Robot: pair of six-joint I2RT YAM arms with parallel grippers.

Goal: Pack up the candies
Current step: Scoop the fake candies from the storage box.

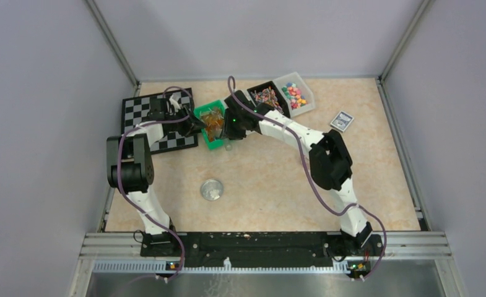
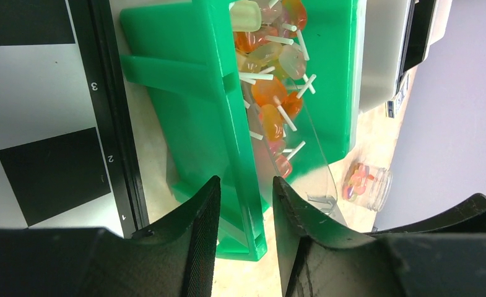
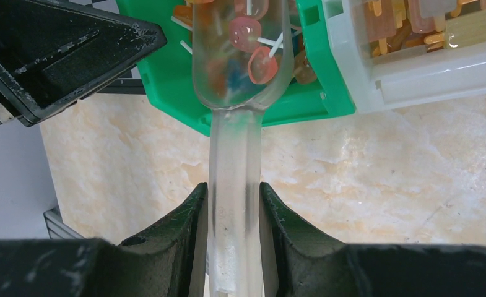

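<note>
A beige marbled worktop (image 1: 271,185) lies between grey walls. Low centre in the top view, a round metal lid (image 1: 212,190) lies alone. Higher up, a small clear glass jar (image 2: 367,184) with a few sweets inside stands well to the right of a green plastic bin (image 1: 212,125), under the right arm. The right gripper (image 3: 234,210) is clamped on the handle of a clear plastic scoop (image 3: 235,154). Its long axis runs straight away from that gripper, the bowl over the bin, carrying orange-red candies (image 3: 262,65). The left gripper (image 2: 246,189) is part open at the bin's wall. The jar lies back toward the right gripper, so I judge the scoop must withdraw and tip there
</note>
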